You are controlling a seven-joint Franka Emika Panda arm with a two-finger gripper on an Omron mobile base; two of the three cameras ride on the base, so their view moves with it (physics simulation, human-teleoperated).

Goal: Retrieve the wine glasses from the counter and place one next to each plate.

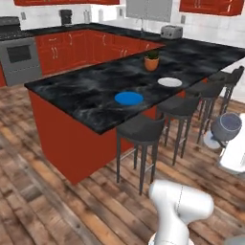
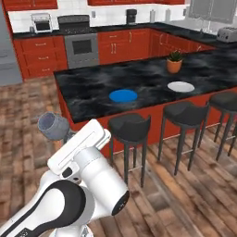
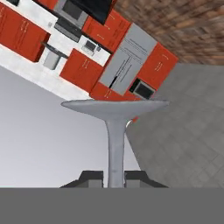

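Wine glass (image 3: 114, 131) stem between gripper (image 3: 114, 178) fingertips, jaws clamped on it, glass tilted sideways

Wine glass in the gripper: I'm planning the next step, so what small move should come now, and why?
Probably carry the wine glass toward the island and the blue plate. The gripper is shut on its stem, held off the island over the floor by the stools, and no glass stands by the blue or white plate.
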